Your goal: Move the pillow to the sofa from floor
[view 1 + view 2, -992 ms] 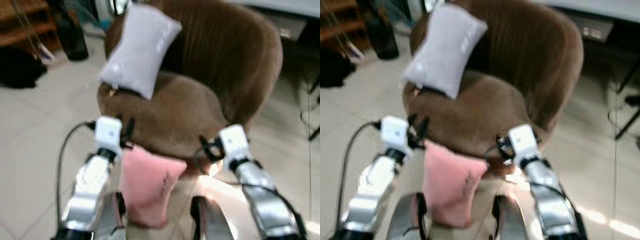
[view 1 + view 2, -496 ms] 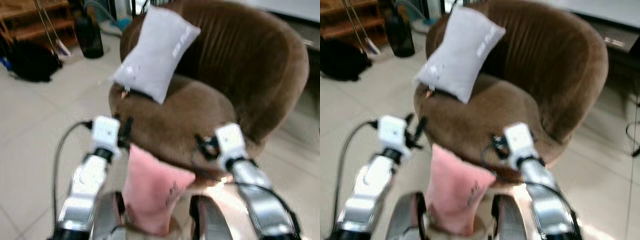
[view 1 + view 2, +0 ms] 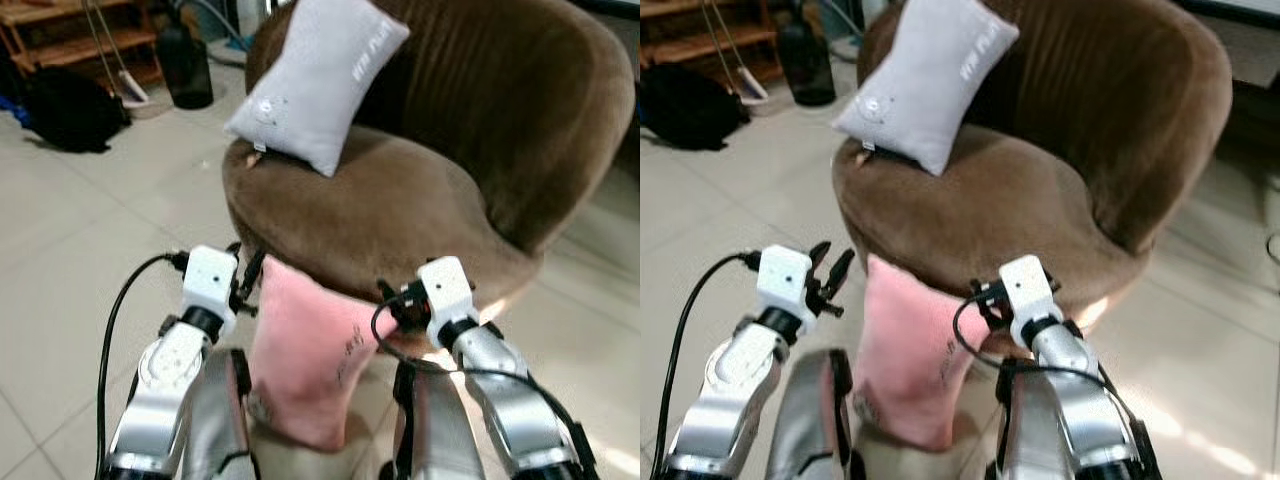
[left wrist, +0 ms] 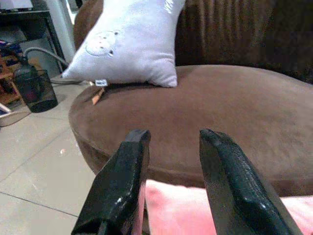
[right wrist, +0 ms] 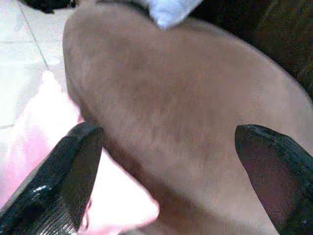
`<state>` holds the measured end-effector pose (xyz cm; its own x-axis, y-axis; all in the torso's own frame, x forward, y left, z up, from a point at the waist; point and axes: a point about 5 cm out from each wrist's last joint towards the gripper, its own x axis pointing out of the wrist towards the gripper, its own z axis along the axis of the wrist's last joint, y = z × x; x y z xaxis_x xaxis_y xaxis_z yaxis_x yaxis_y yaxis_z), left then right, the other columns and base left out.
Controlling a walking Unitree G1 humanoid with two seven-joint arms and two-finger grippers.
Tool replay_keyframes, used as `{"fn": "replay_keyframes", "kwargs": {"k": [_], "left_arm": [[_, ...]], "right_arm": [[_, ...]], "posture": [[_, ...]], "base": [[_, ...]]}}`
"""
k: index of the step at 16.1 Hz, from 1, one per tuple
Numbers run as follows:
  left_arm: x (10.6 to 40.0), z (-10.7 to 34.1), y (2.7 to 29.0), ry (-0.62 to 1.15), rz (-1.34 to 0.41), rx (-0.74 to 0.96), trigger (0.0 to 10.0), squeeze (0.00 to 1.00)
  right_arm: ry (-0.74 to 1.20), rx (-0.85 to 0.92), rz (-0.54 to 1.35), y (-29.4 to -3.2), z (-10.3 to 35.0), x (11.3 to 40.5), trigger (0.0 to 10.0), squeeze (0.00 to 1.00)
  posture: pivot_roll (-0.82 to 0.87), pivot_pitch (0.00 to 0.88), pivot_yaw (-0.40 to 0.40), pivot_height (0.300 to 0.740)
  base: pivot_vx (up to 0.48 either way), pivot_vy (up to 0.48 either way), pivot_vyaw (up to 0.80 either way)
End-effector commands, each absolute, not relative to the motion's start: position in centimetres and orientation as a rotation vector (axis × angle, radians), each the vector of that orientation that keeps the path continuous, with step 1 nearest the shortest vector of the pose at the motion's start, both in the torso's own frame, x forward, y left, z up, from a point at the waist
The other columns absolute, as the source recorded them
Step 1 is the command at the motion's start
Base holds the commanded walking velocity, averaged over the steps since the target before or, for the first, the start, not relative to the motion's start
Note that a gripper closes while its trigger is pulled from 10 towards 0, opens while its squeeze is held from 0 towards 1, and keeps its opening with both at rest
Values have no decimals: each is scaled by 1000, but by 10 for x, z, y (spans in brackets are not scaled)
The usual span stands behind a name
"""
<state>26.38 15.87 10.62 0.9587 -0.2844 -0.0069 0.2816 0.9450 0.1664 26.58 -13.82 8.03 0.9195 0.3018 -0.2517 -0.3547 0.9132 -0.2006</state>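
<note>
Pillow point(image 3: 305, 365) stands upright on the floor against the sofa point(image 3: 420, 215) front, between your two spread, empty pincers: left pincer point(image 4: 171, 161), right pincer point(image 5: 171, 161), the right one nearer.

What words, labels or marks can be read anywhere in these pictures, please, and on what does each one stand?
White lettering on the grey pillow: too blurred to read.
Round printed face motif on the grey pillow, seen from the left wrist: a picture, no words.
Small white tag at the grey pillow's lower edge: too small to read.
Dark mark on the pink pillow: too small and blurred to read.
Brown sofa: no text visible.
</note>
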Motion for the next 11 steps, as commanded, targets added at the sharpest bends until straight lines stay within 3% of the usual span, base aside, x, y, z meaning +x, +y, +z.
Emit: {"fn": "replay_keyframes", "kwargs": {"k": [1,4,5,8,11], "left_arm": [[263,106,158,-19,-300,178,10000,0],[259,102,161,-14,-304,189,10000,0],[261,101,164,-12,-303,198,10000,0],[254,99,164,0,-376,211,10000,0],[224,90,159,126,-668,185,10000,0]], "right_arm": [[236,-232,339,-139,76,267,10000,0],[316,-169,335,-137,57,269,10000,0],[329,-106,298,-138,53,278,10000,1000],[355,71,200,-135,46,293,10000,1000],[457,433,-22,-143,26,310,10000,1000]], "posture": [[-52,28,-21,443],[-42,18,-19,443],[-28,41,-16,443],[-1,89,-12,443],[101,195,38,443]], "base": [[0,0,0],[0,0,0],[0,0,0],[0,0,0],[0,0,0]]}}
